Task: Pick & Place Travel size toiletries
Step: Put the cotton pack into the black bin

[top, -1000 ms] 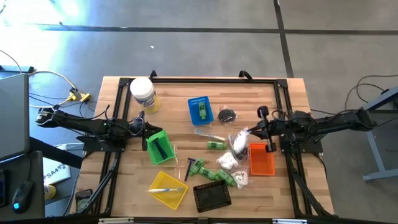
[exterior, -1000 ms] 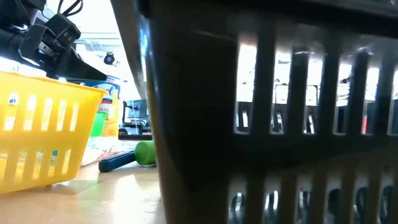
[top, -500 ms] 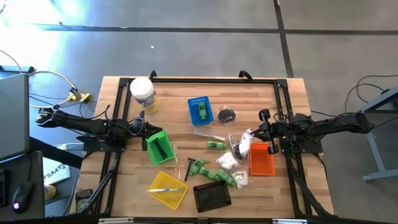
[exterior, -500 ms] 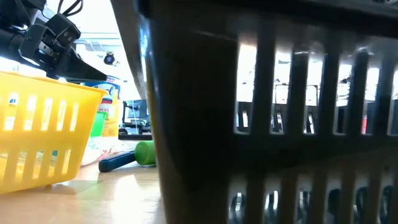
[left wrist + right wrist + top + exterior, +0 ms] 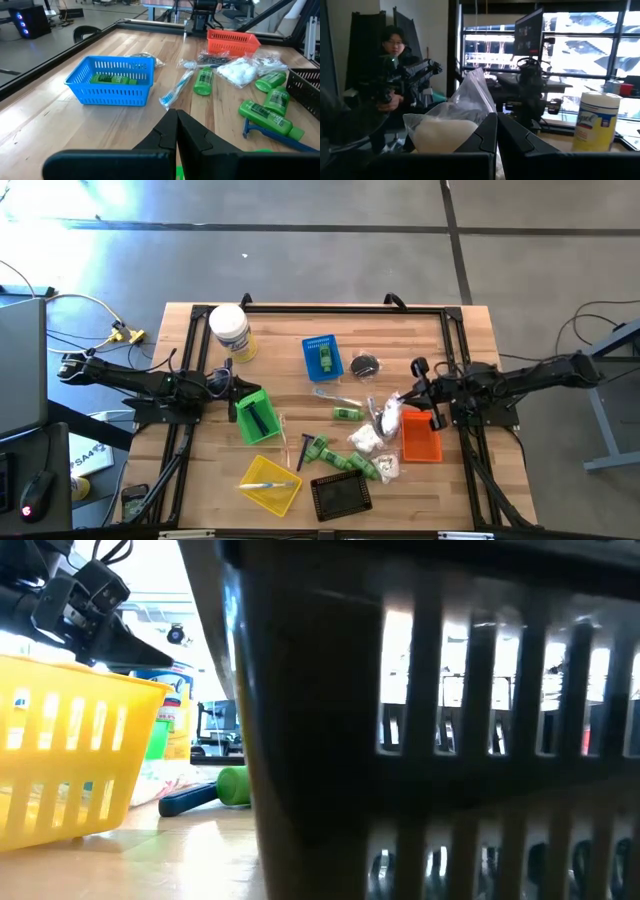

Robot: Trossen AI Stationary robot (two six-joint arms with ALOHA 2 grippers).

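**A:** How far along are you?

**B:** Partly; a green bottle already lies in the blue basket, a dark piece sits in the green basket, and a pale stick rests in the yellow basket. Most toiletries are still loose mid-table: more green bottles, a toothbrush, a white packet.

**A:** And your tools?

**B:** Your right gripper is pinched tight on a clear bag of white fill, lifted beside the orange basket, which looks empty, though I can't be sure; your left gripper waits closed and empty by the green basket.

**A:** Changes?

**B:** Over the last second the bag has drifted slightly toward the orange basket; the left arm hasn't moved.
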